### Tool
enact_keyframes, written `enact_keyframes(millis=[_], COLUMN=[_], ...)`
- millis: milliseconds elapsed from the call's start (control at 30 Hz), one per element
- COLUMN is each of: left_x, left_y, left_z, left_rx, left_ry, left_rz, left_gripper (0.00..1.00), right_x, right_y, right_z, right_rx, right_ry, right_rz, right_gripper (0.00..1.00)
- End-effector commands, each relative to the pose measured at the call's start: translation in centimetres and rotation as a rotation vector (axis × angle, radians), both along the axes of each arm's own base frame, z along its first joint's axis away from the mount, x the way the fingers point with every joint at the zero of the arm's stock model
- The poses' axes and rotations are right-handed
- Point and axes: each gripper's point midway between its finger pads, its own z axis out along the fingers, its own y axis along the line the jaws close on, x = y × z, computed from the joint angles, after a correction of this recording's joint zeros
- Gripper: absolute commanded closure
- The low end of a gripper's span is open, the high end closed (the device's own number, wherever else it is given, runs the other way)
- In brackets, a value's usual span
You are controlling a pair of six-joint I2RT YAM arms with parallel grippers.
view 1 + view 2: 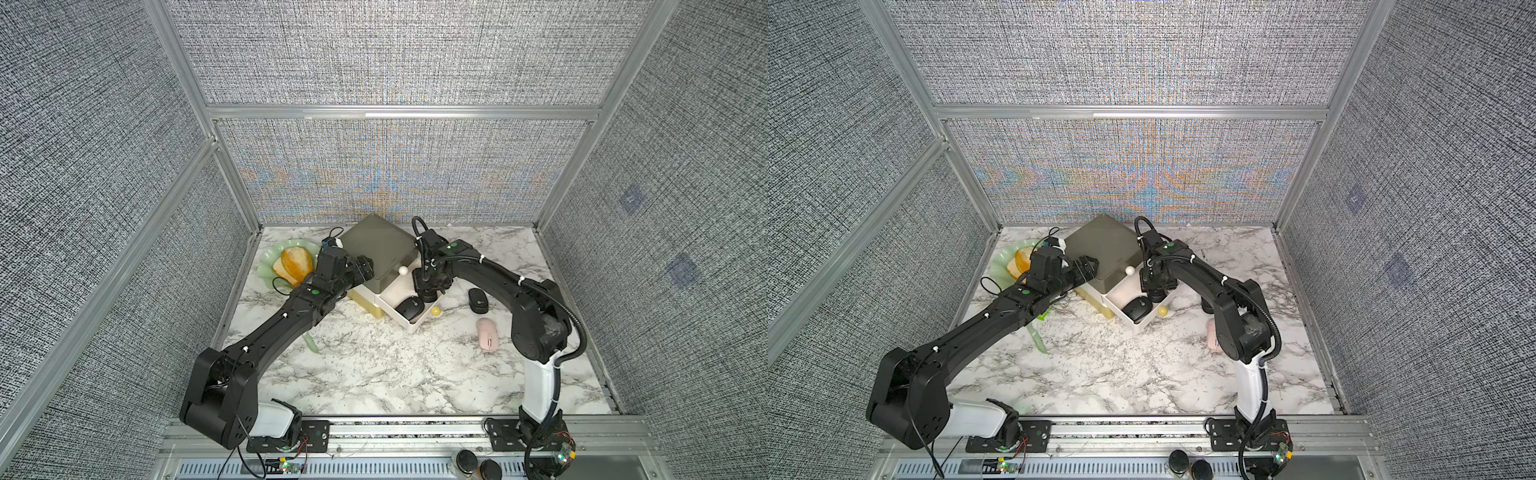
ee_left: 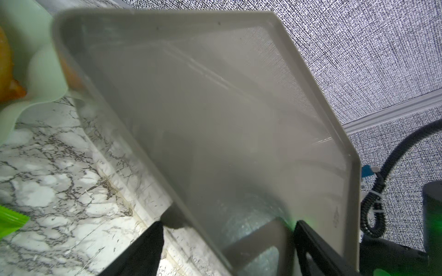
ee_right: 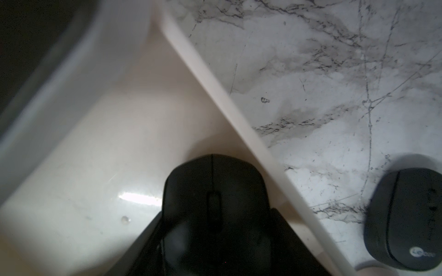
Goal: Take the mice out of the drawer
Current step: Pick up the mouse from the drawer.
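The white drawer stands pulled out of the grey cabinet. One black mouse lies loose in it. My right gripper reaches into the drawer and is closing on a second black mouse, a finger against each side. Outside on the marble lie another black mouse and a pink mouse. My left gripper straddles the cabinet's front left corner, fingers against it.
A pale green plate with bread sits at the back left, close to the left wrist. A green packet lies under the left arm. A white knob and a yellow knob stick out near the drawer.
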Motion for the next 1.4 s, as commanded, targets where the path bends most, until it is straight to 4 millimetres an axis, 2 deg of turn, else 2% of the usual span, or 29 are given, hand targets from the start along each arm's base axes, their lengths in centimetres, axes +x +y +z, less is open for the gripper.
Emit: enact_keyframes(millis=[0, 167, 433, 667, 800, 1000, 1067, 1167, 1367], left_x=[-0.2, -0.1, -0.2, -0.3, -0.8, -1.9, -2.6, -3.7, -5.6], left_y=[-0.3, -0.3, -0.1, 0.0, 0.2, 0.0, -0.2, -0.5, -1.3], left_z=[-0.4, -0.2, 0.4, 1.0, 2.1, 3.7, 4.2, 4.5, 4.6], left_rx=[0.002, 0.002, 0.007, 0.021, 0.044, 0.053, 0.053, 0.059, 0.038], left_ry=[0.016, 0.012, -0.002, -0.009, -0.03, -0.043, -0.047, -0.045, -0.044], left_rz=[-0.022, -0.022, -0.018, -0.024, -0.04, -0.097, -0.126, -0.166, -0.226], left_gripper=[0.14, 0.14, 0.14, 0.12, 0.08, 0.03, 0.01, 0.01, 0.01], right_x=[-0.3, -0.1, 0.3, -0.1, -1.0, -3.4, -4.6, -6.8, -10.5], right_y=[0.5, 0.5, 0.6, -0.4, -1.9, -5.6, -7.3, -9.6, -11.4], right_z=[-0.6, 0.6, 3.9, 6.9, 9.4, 11.5, 11.3, 9.6, 6.2], right_rx=[0.001, 0.009, 0.051, 0.081, 0.097, 0.082, 0.053, 0.009, 0.016], right_ry=[0.018, -0.012, -0.067, -0.105, -0.135, -0.147, -0.139, -0.106, -0.055], right_rz=[0.034, 0.027, 0.007, -0.009, -0.026, -0.083, -0.12, -0.178, -0.244], right_gripper=[0.42, 0.45, 0.47, 0.48, 0.48, 0.48, 0.48, 0.48, 0.48])
